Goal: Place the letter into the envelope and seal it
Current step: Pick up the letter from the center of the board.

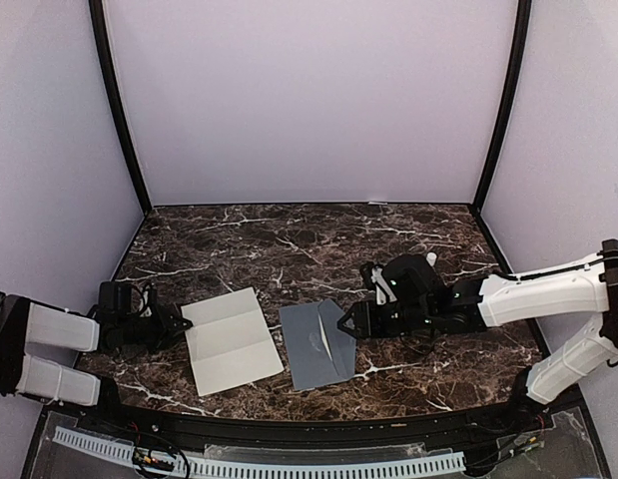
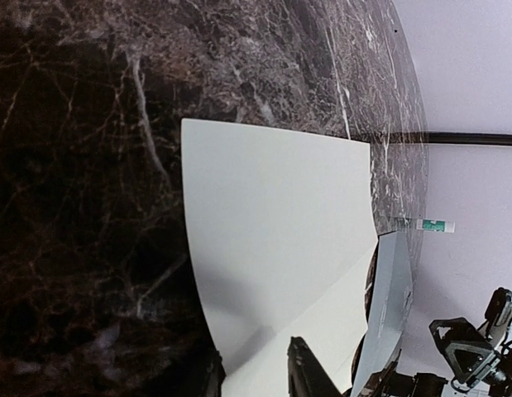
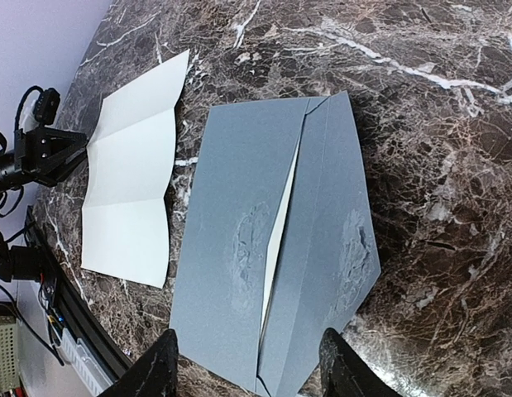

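Left hand (image 2: 256, 356) sat narrow astride the letter's (image 1: 232, 339) 9 o'clock edge, no pinch visible, right hand (image 3: 250, 335) wide over the envelope (image 1: 310, 344) lying just at the letter's 3 o'clock on the desk (image 1: 289, 239); risk was the letter slipping free or buckling at its creases.

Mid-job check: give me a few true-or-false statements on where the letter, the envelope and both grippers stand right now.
1. The left gripper has an edge of the letter between its fingers. True.
2. The right gripper stands open at the envelope. True.
3. The letter is inside the envelope. False: it lies on the table beside the envelope, apart from it.
4. The envelope is sealed. False: its flap is not stuck down, and a pale slit shows along it.
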Robot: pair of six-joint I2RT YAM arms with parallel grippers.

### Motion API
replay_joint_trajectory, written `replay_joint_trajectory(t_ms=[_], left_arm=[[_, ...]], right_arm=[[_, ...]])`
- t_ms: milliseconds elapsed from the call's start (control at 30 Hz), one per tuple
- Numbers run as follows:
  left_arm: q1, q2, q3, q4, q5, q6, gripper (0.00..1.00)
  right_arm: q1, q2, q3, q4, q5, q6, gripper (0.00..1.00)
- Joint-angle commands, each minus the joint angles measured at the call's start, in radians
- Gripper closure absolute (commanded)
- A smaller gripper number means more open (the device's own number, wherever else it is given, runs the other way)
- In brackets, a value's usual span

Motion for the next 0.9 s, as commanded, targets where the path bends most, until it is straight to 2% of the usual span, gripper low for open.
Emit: replay_joint_trajectory(t_ms=[0,100,333,600,767,867], left_arm=[[0.006,0.011,-0.018,0.012,-0.001,-0.002,0.78],[0.005,0.008,-0.019,0.020,-0.001,-0.007,0.86],[0.005,0.002,-0.015,0.043,0.018,-0.016,0.99],[0.005,-0.080,0.008,0.049,0.067,-0.037,1.00],[0.006,-0.212,0.123,-0.047,0.104,-0.021,1.00],[0.005,-0.235,0.218,-0.114,0.165,0.039,1.00]], right_arm=[[-0.004,0.015,0.029,0.018,-0.005,-0.011,0.46],[-0.004,0.017,0.034,0.014,-0.005,-0.012,0.46],[-0.004,0.016,0.041,0.007,0.003,-0.012,0.46],[-0.004,-0.011,0.041,-0.014,0.027,-0.011,0.46],[-0.004,-0.093,0.029,-0.004,0.068,-0.034,0.45],[-0.004,-0.152,0.011,0.030,0.072,-0.058,0.43]])
